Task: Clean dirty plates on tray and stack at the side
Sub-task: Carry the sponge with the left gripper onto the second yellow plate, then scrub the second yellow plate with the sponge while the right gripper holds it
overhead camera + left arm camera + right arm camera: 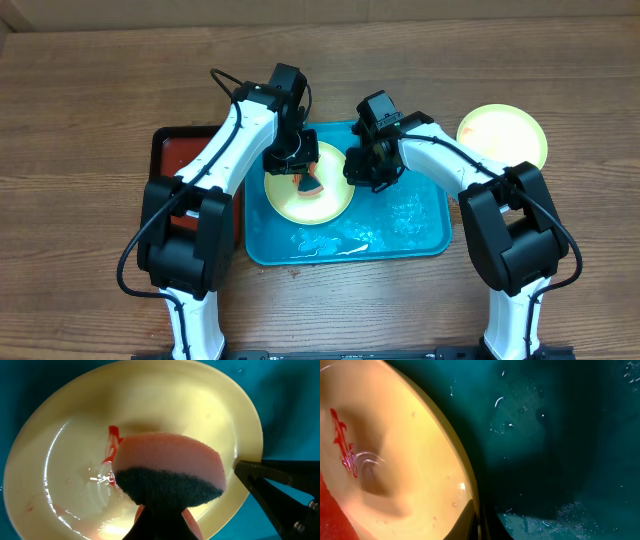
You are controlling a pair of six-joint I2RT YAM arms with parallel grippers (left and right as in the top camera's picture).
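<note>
A pale yellow plate (320, 202) lies on the cyan tray (420, 235), with a red smear (114, 436) and water in its whitish centre. My left gripper (293, 160) is shut on a pink sponge with a dark scouring side (167, 472) and holds it over the plate (60, 435); the gripper shows in the left wrist view (162, 517). My right gripper (366, 166) is shut on the plate's right rim (470, 477), as the right wrist view (477, 522) shows. A second yellow plate (502, 135) lies on the table at the right. No light blue plate is in view.
A dark red tray with a black rim (178, 158) sits left of the cyan tray, partly under my left arm. Water and foam (330, 240) lie on the cyan tray's floor, also in the right wrist view (560, 515). The wooden table (100, 90) surrounds everything.
</note>
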